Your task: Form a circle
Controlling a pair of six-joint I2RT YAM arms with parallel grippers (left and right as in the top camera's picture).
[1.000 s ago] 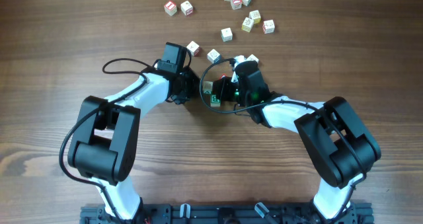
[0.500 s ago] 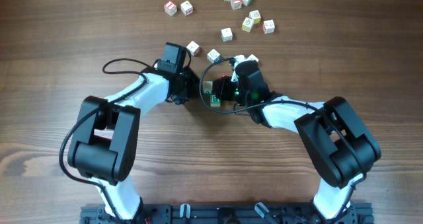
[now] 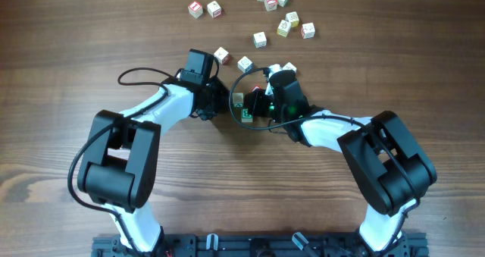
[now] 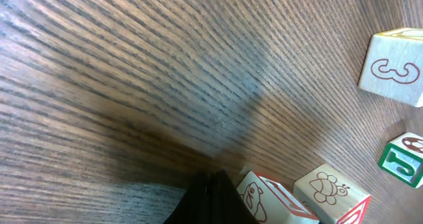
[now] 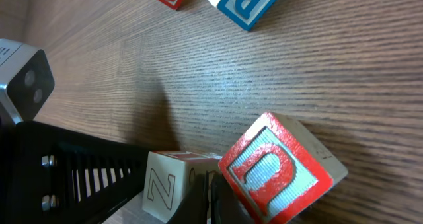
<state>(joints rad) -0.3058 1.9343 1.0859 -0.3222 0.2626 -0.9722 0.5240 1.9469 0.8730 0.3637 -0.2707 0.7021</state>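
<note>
Wooden table — brown, strong grain. Letter blocks scattered over far half: red-lettered pair side by side toward left; cluster of three at far edge; group of four loosely spread just nearer. Two pale blocks nearer centre, close but apart. Green-lettered block at centre — another block just beside it.

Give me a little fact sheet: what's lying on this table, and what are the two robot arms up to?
surface: wooden table
pieces: small wooden alphabet cubes, scattered loose
far side: several cubes, among them a red-lettered cube
between the arms: green-lettered cube
left gripper: shut, holding nothing, low over the table beside a picture cube
right gripper: shut, holding nothing, beside a red-faced cube and a pale outlined-letter cube
circle: no ring formed yet
</note>
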